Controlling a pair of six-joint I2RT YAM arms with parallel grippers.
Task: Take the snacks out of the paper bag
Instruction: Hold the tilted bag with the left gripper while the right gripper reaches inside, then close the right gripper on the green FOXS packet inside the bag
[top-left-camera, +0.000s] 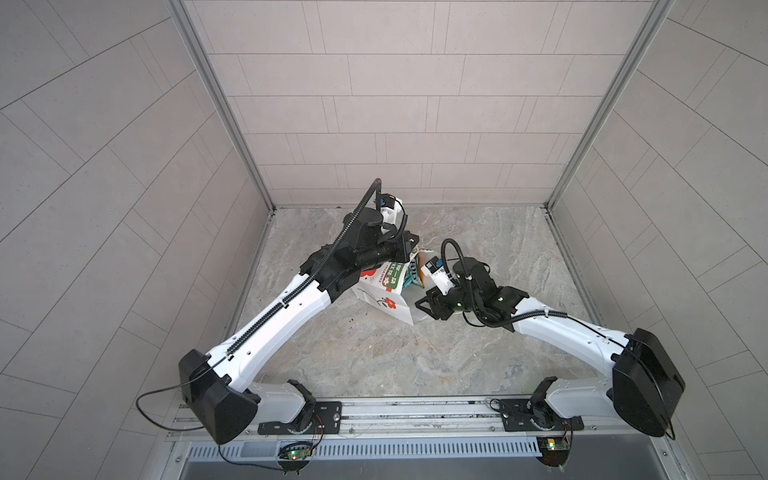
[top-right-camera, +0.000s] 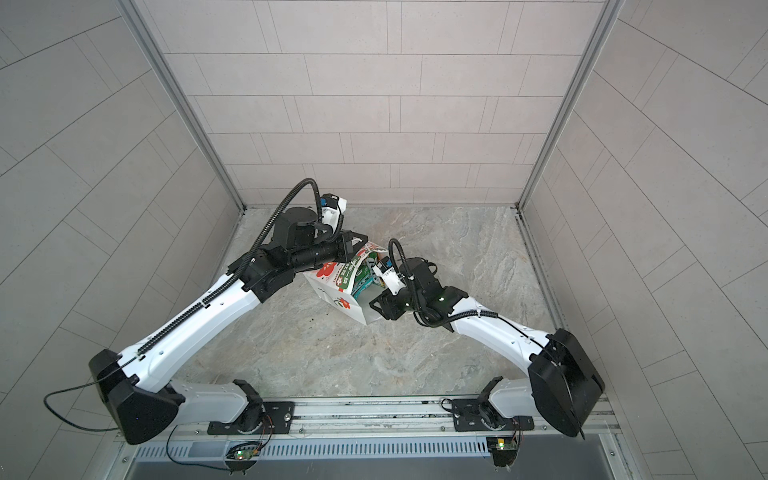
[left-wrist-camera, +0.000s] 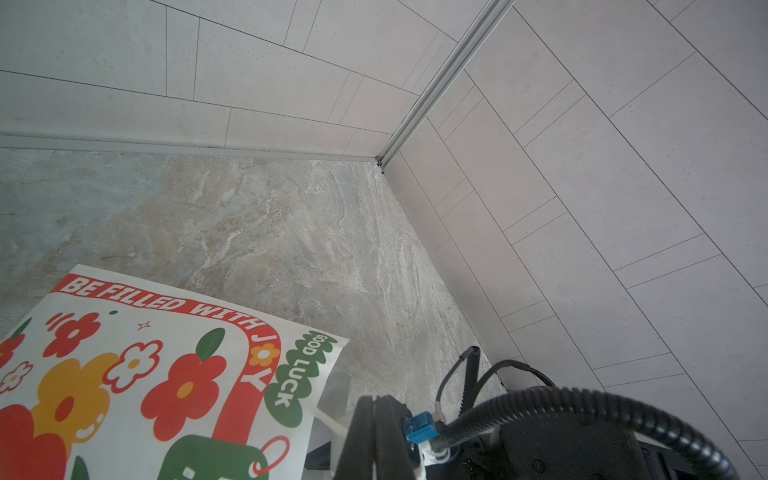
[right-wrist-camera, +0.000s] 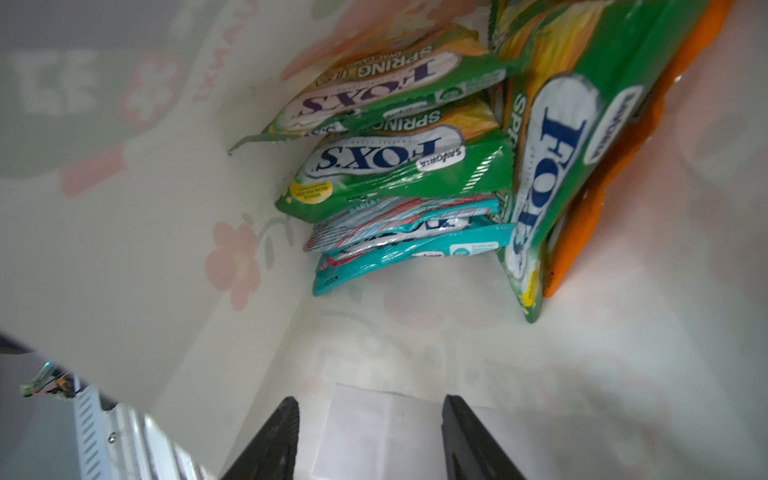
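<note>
Reaching into the paper bag (top-left-camera: 384, 297) from its 3 o'clock side, I have my right gripper (right-wrist-camera: 370, 401) just inside the mouth. Its jaws are spread and empty, with only the bag's white paper beneath them. My left gripper (top-left-camera: 410, 242) is clenched at the bag's 12 o'clock edge. It seems to pinch the rim or the cord there, holding the mouth open, though the pinch itself is hidden behind the fingers. The bag lies tipped on its side near the middle of the table (top-left-camera: 374, 365), a little toward 9 o'clock, with its flowered face up.

By my reckoning nothing is done yet. All the snacks (right-wrist-camera: 453, 187) are inside, bunched deep in the bag, at about 11 o'clock from my right gripper in both top views. My right wrist view shows six:
- three green packets (right-wrist-camera: 399, 166), two lying flat and stacked and one standing on edge beside them
- two teal-red packets (right-wrist-camera: 407, 232) under the flat green ones
- an orange packet (right-wrist-camera: 602, 187) pressed behind the upright green one

No packet lies on the table in both top views, and none touches my jaws. So all six are left. For each I must reach deeper, close on it, draw it out through the mouth and set it on the table.
</note>
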